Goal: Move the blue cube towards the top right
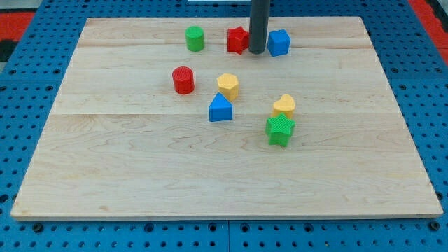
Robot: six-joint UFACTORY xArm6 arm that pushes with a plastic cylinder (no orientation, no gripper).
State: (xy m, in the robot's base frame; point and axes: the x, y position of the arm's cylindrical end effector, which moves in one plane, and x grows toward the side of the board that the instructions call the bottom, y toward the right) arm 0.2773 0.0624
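Observation:
The blue cube (pixel 279 42) sits near the view's top, right of centre, on the wooden board (pixel 140 175). My tip (pixel 257 52) is at the end of the dark rod, right at the cube's left side, between it and a red star block (pixel 238 40). I cannot tell if the tip touches the cube.
A green cylinder (pixel 194 38) stands left of the red star. A red cylinder (pixel 183 80), a yellow hexagon block (pixel 228 85) and a blue triangle block (pixel 220 108) sit mid-board. A yellow heart block (pixel 284 106) and a green star block (pixel 280 129) lie to their right.

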